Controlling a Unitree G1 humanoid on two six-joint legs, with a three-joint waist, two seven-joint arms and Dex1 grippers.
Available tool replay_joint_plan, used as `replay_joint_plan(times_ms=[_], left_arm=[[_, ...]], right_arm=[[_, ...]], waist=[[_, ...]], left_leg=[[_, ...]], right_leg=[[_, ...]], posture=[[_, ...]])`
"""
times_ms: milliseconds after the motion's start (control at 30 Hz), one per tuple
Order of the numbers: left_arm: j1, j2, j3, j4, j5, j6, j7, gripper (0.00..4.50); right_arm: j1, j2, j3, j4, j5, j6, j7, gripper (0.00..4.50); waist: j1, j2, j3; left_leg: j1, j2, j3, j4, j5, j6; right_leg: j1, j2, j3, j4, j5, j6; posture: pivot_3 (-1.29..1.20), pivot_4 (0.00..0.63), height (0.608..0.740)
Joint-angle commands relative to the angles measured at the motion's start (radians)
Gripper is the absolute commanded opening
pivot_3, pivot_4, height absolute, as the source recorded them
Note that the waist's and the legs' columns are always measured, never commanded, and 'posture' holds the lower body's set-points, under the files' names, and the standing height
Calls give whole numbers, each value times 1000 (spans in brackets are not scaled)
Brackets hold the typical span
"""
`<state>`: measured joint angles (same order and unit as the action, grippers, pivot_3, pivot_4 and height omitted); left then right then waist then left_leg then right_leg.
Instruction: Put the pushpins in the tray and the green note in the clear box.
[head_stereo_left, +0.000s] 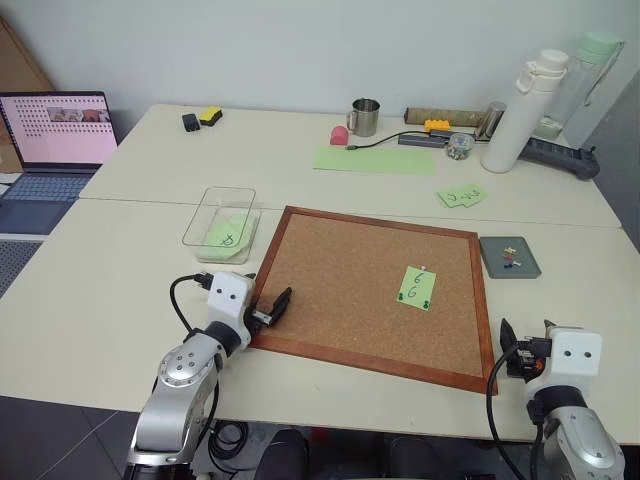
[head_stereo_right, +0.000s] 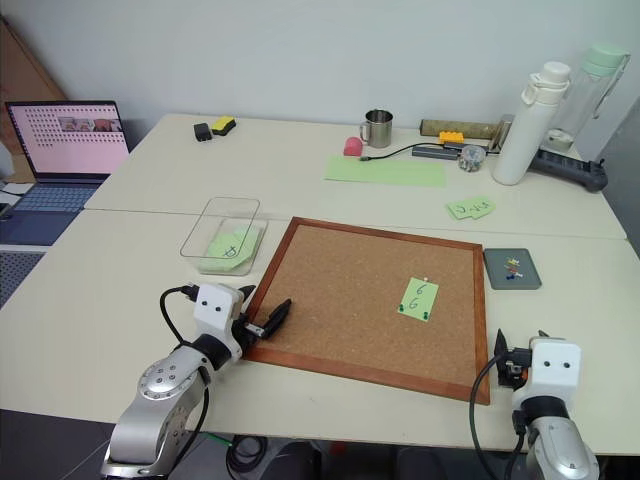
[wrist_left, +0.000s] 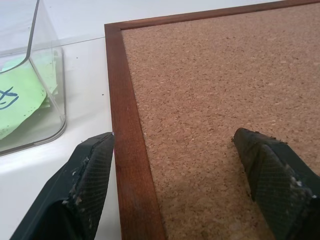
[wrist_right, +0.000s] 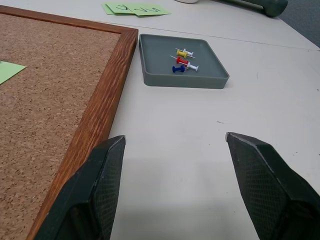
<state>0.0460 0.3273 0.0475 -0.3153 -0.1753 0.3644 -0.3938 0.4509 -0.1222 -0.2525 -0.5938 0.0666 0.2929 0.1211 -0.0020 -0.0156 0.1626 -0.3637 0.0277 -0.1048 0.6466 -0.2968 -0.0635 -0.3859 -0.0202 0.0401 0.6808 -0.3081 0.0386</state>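
Observation:
The green note (head_stereo_left: 417, 287) marked "6 6" is pinned to the cork board (head_stereo_left: 340, 290), right of its middle. Of the pushpins, a white one (head_stereo_left: 424, 269) is at the note's top and two green ones (head_stereo_left: 403, 297) are along its lower edge. The grey tray (head_stereo_left: 497, 262) lies right of the board and holds several coloured pins (wrist_right: 184, 61). Left of the board, the clear box (head_stereo_left: 228, 190) contains another scribbled green note. My left gripper (head_stereo_left: 270, 305) is open, straddling the board's near-left frame (wrist_left: 127, 150). My right gripper (wrist_right: 175, 165) is open over bare table by the board's near-right corner.
A laptop (head_stereo_left: 55, 130) sits at the far left. Along the back stand a steel mug (head_stereo_left: 365, 116), a large green sheet (head_stereo_left: 375, 160), a white bottle (head_stereo_left: 525, 110) and a power strip (head_stereo_left: 560, 155). Another scribbled green note (head_stereo_left: 462, 196) lies behind the tray.

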Motion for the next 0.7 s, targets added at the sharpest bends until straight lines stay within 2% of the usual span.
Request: replay_joint_plan(times_ms=[33,300,533,700], left_arm=[[-5,14,5,-38,3,-12,-1,4028],[-6,13,28,-40,-51,-7,-31,4028],[-32,106,-1,-62,-125,7,-199,4028],[-96,237,28,-12,-213,44,-380,4028]], right_arm=[[-3,-5,-14,-25,0,-14,-11,3368],[-15,-11,-19,-30,2,-5,-15,3368],[-25,-58,20,-38,2,-16,38,3368],[-73,-207,-27,-65,267,47,304,3368]], waist=[[0,0,0],[0,0,0],[-2,2,-1],[-12,4,-2]], left_leg=[[0,0,0,0,0,0],[0,0,0,0,0,0],[1,0,1,0,0,0],[2,0,2,0,0,0]], right_leg=[[0,0,0,0,0,0],[0,0,0,0,0,0],[0,0,1,1,0,0],[0,0,2,1,0,0]], posture=[[0,150,740],[0,150,740],[0,150,740],[0,150,740]])
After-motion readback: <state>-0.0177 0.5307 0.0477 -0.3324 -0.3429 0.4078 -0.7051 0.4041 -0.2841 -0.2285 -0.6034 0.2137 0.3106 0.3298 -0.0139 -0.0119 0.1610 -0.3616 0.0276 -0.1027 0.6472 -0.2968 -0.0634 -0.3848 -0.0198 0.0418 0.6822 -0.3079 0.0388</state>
